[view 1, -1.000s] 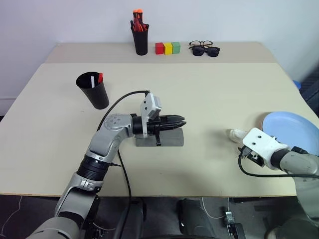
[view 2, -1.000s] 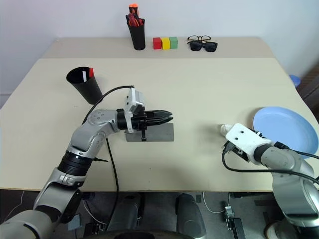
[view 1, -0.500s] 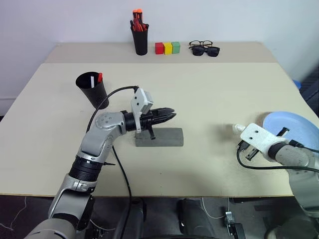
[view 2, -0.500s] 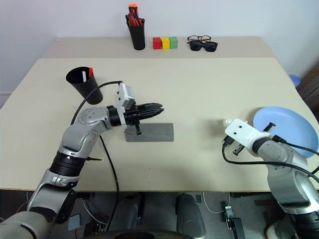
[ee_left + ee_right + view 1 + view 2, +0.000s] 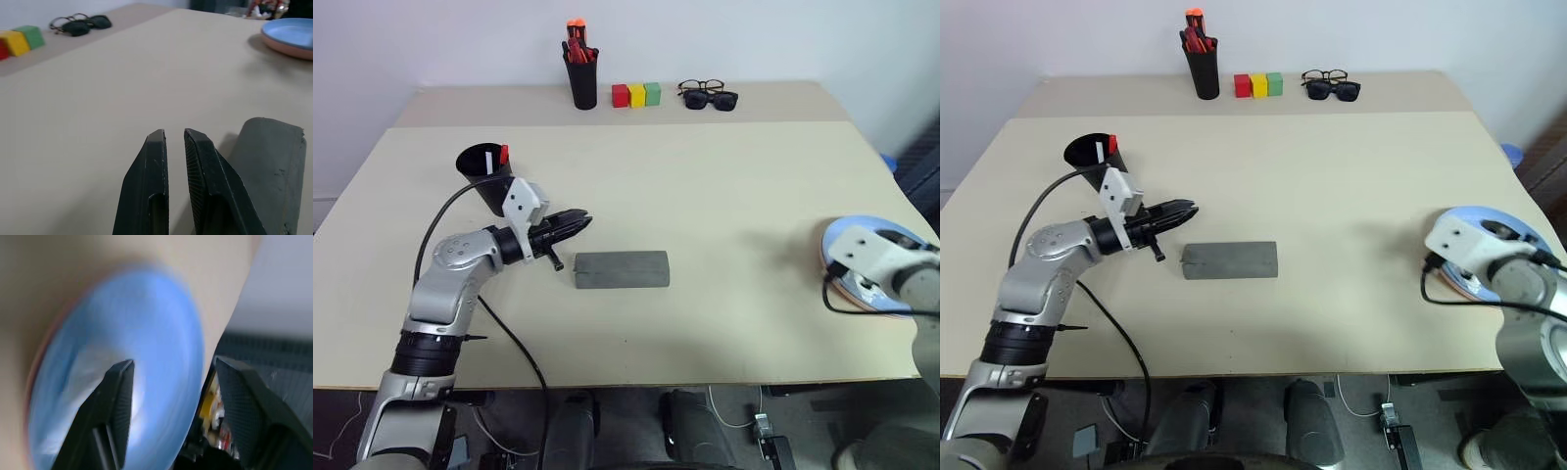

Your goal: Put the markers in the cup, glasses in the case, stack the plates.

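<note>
The grey case (image 5: 622, 269) lies closed on the table, just beside and ahead-right of the left gripper (image 5: 579, 221), its long axis crosswise; those fingers are clenched, empty. The right gripper (image 5: 171, 382) hovers spread over the stacked plates (image 5: 1513, 227), well apart from the case, so the left arm is nearer.

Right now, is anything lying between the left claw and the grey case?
Nothing visible. The left claw, shut and empty, hangs just beside the closed grey case, with bare table between them.
</note>
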